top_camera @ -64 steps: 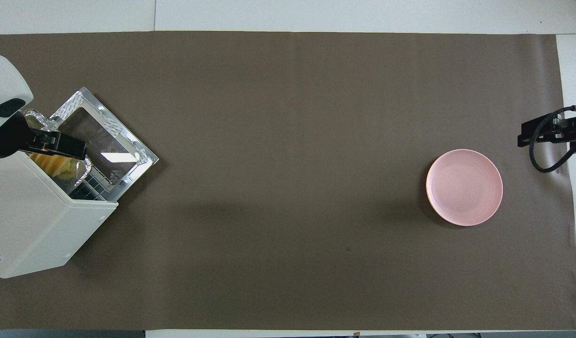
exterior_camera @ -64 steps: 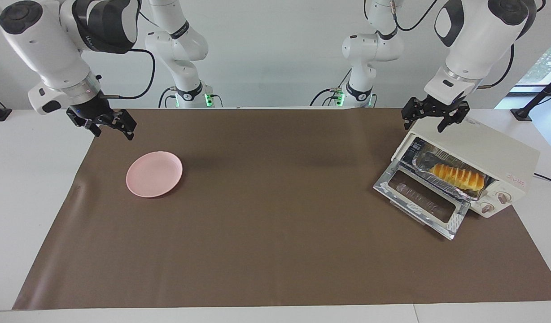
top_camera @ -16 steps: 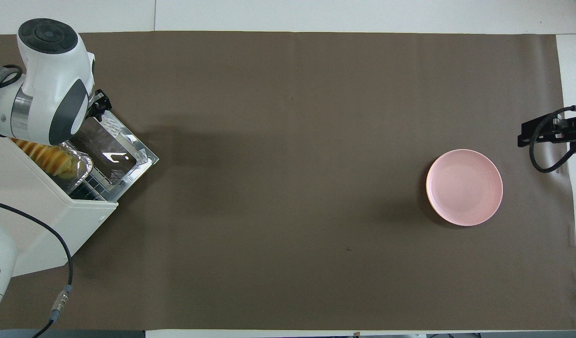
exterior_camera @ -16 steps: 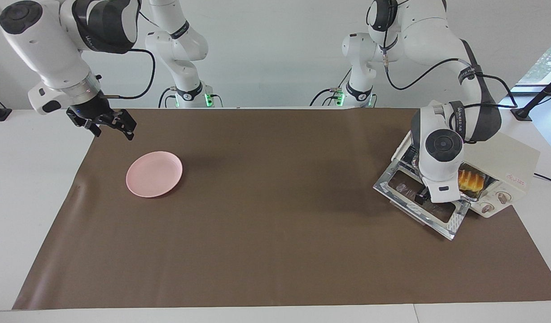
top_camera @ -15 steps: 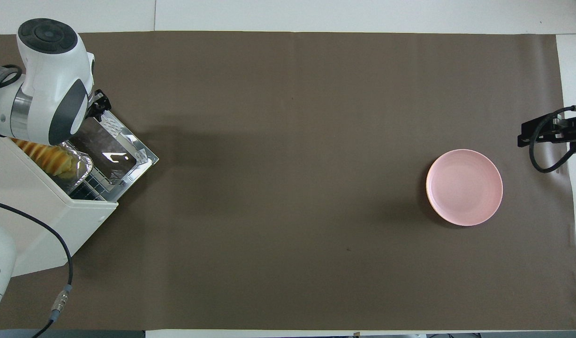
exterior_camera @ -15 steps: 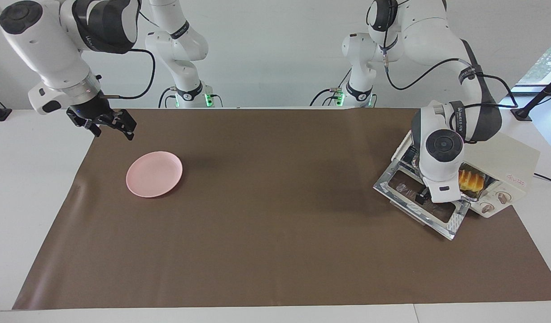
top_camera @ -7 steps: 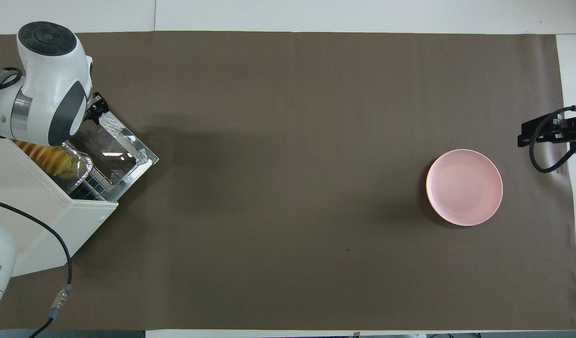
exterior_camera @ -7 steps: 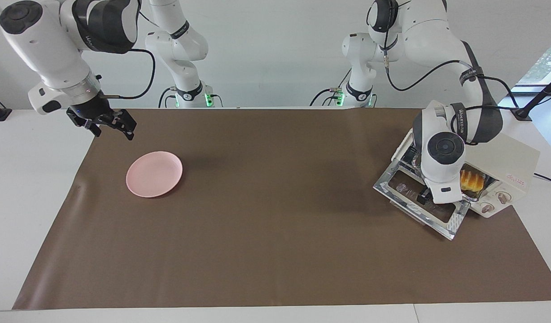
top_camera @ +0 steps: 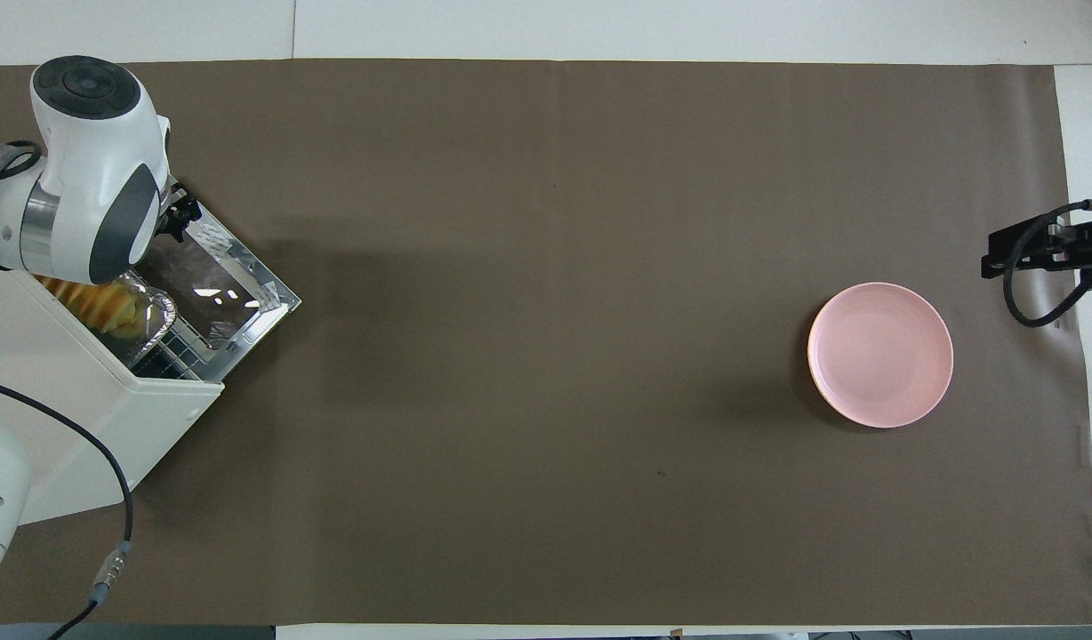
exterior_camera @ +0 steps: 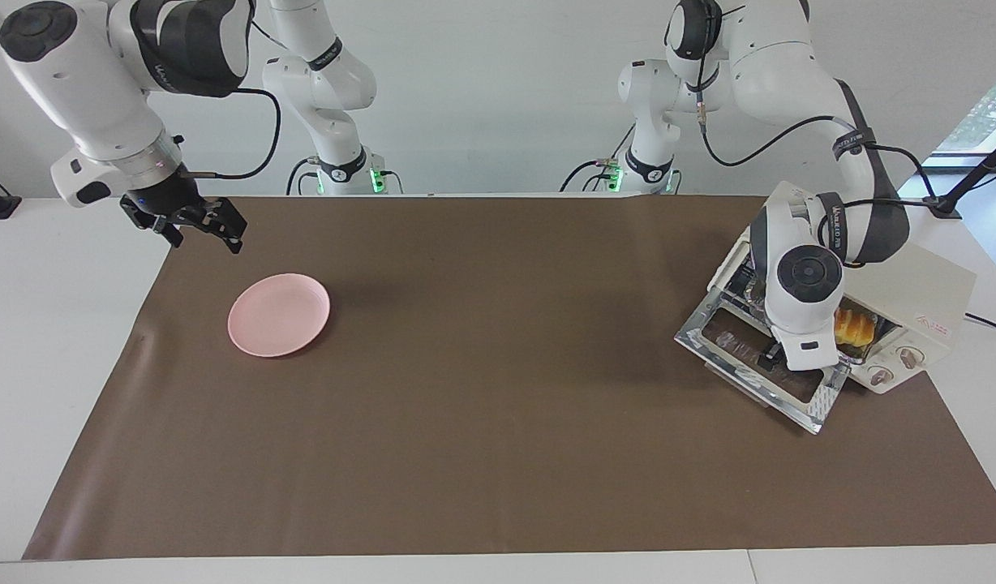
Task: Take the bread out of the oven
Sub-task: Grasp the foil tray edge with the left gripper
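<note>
Brown mat [exterior_camera: 498, 422] covers the white table. Landmark is the oven [exterior_camera: 903, 304] at the left arm's end, door [exterior_camera: 762, 369] dropped open. Right gripper [exterior_camera: 191, 223] waits over the mat's edge near the pink plate [exterior_camera: 278, 314], jaws apart. Left gripper [exterior_camera: 772, 357] over the open door, mostly hidden by its wrist, jaws wide, holding nothing. Bread [exterior_camera: 855, 326] inside oven on foil tray [top_camera: 150, 311]

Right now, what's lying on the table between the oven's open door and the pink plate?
Nothing: between the oven door and the pink plate lies only bare brown mat, clearest in the overhead view.
</note>
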`<state>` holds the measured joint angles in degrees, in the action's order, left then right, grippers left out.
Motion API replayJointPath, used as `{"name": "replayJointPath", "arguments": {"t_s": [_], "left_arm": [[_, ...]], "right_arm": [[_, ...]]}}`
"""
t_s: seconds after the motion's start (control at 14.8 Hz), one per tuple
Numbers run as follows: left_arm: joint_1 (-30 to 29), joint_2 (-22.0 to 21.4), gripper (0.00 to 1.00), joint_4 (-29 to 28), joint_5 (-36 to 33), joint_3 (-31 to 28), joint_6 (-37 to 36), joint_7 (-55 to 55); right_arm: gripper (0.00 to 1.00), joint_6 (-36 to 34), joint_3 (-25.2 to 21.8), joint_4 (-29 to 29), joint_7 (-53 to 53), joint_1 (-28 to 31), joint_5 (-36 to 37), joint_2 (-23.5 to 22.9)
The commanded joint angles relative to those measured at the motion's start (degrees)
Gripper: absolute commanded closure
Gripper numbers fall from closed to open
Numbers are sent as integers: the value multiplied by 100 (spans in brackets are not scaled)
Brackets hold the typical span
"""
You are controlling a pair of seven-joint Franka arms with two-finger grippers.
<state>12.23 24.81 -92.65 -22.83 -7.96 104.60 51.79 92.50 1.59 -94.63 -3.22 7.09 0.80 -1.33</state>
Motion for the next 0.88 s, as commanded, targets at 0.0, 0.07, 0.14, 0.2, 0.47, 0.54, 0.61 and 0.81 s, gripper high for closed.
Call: {"name": "replayJointPath", "arguments": {"t_s": [0.0, 0.07, 0.14, 0.2, 0.47, 0.54, 0.61, 0.81], "left_arm": [[-2, -21, 0, -156, -108, -48, 288, 42], [-2, -47, 0, -217, -108, -92, 359, 42], [-2, -64, 0, -261, -108, -109, 412, 42], [-2, -73, 0, -279, -108, -118, 438, 42], [-2, -82, 0, -306, -108, -118, 456, 42], [-2, -82, 0, -315, -108, -118, 447, 42], [-2, -82, 4, -306, -108, -127, 439, 33], [-2, -91, 11, -306, -108, -180, 439, -2]], "right_arm": [[0, 32, 52, -152, -47, 64, -98, 142], [0, 32, 52, -152, -47, 64, -98, 142], [0, 32, 52, -152, -47, 64, -98, 142], [0, 32, 52, -152, -47, 64, -98, 142], [0, 32, 52, -152, -47, 64, -98, 142], [0, 32, 52, -152, -47, 64, -98, 142], [0, 32, 52, -152, -47, 64, -98, 142], [0, 32, 52, -152, -47, 64, -98, 142]]}}
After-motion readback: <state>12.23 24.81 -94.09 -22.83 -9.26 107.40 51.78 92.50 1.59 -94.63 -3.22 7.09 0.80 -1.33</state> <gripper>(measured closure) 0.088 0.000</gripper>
